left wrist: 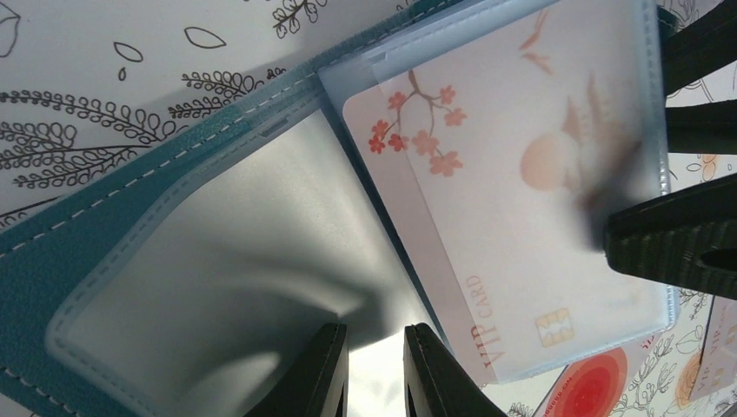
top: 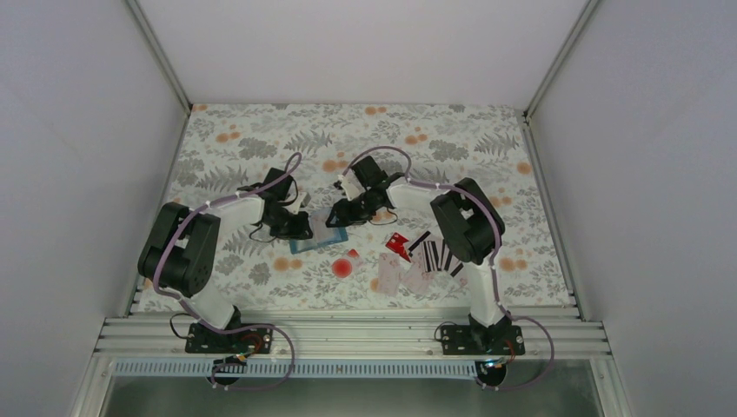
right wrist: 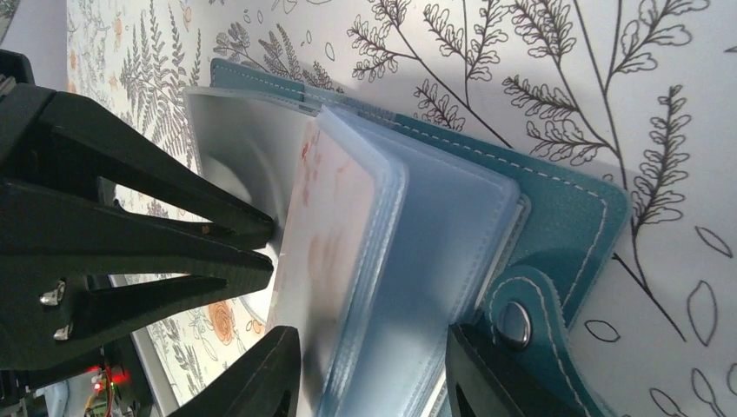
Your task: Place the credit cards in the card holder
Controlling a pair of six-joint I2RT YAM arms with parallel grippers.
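Note:
The blue card holder [top: 317, 241] lies open on the floral cloth, its cover [left wrist: 104, 226] and snap tab [right wrist: 514, 323] showing. A pale blossom-print credit card [left wrist: 487, 217] sits inside one clear sleeve; it also shows edge-on in the right wrist view [right wrist: 322, 226]. My left gripper [left wrist: 375, 369] is pinched on the bulging empty clear sleeve [left wrist: 217, 261] of the left page. My right gripper [right wrist: 374, 373] is open, its fingers straddling the standing stack of sleeves. Several loose pale cards [top: 426, 261] and a red card [top: 398, 245] lie to the holder's right.
A round red spot [top: 341, 268] lies on the cloth just in front of the holder and shows at the left wrist view's lower edge [left wrist: 595, 387]. The two grippers [top: 302, 228] [top: 341, 215] are close together over the holder. White walls enclose the table.

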